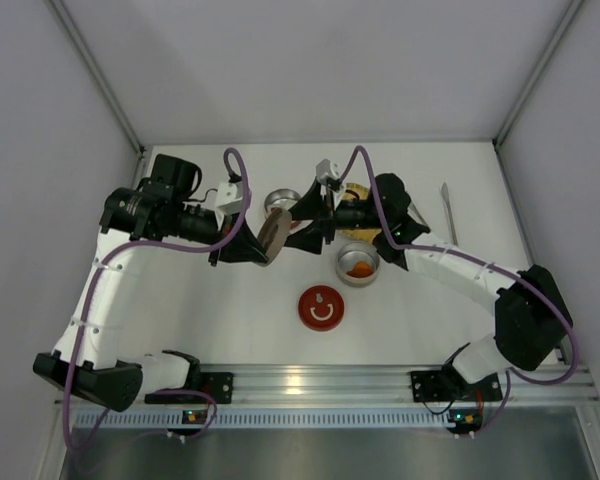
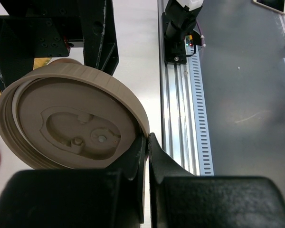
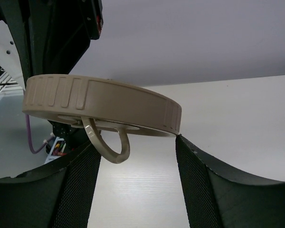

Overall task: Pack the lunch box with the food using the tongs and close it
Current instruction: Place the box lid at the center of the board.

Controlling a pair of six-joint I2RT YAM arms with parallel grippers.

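Left gripper (image 2: 147,142) pinched on lid (image 2: 71,123) rim, lid held on edge mid-table. Right gripper (image 3: 135,145) wide, jaws straddling lid, no clear grip. Tongs (image 1: 446,210) far right, long axis near-far, nearer right arm. Food (image 1: 359,268) in tin (image 1: 338,262), just right of lid.

Lying flat on the white table (image 1: 200,300), a little beyond the aluminium rail (image 1: 310,380): a red disc (image 1: 321,307) with a pale smiley face (one dot and a curve). Farther from the rail, past the disc: a sliver of yellow woven tray (image 1: 354,190), mostly hidden. Alongside the rail on its near side: a slotted grey strip (image 1: 310,418). Well beyond the rail, at the table's far edge: plain grey wall panels (image 1: 310,70).
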